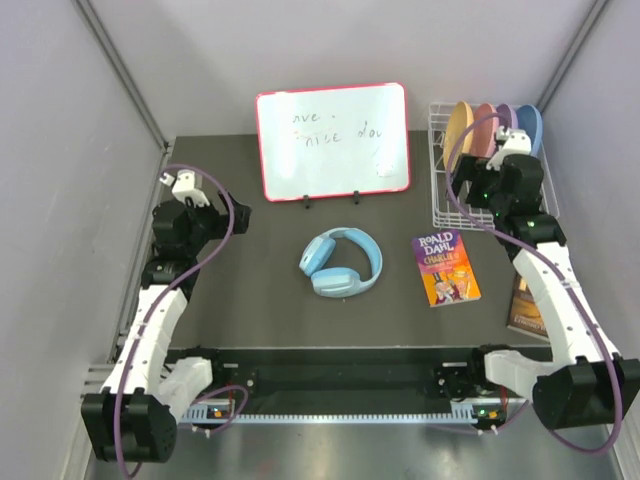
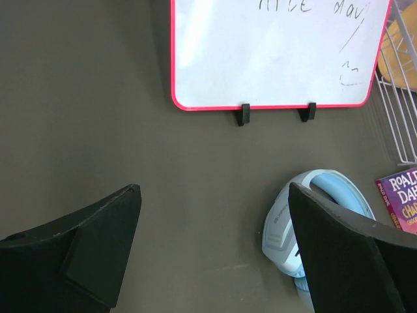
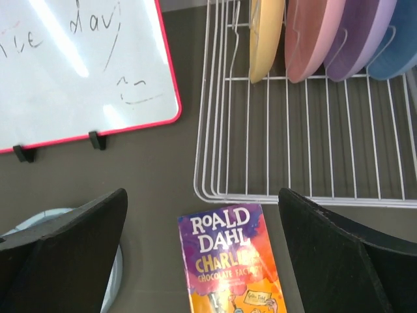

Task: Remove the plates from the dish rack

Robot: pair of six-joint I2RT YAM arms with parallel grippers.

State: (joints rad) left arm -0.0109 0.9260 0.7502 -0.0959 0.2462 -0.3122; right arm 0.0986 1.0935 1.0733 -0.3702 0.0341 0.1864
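The white wire dish rack (image 1: pixel 441 205) stands at the back right of the table. Several plates stand on edge in its far end: tan (image 3: pixel 266 36), pink (image 3: pixel 313 36), purple (image 3: pixel 361 32) and blue (image 3: pixel 397 49). My right gripper (image 3: pixel 202 195) hangs open and holds nothing, above the rack's near rim (image 3: pixel 215 189) and the top of a paperback. In the top view the right gripper (image 1: pixel 497 172) sits over the rack's near half, short of the plates (image 1: pixel 485 125). My left gripper (image 2: pixel 214 195) is open over bare table at the left.
A red-framed whiteboard (image 1: pixel 333 140) stands at the back centre. Light blue headphones (image 1: pixel 340 263) lie mid-table. The Roald Dahl paperback (image 1: pixel 445 268) lies just in front of the rack. A second book (image 1: pixel 522 305) lies under my right arm. Grey walls close in both sides.
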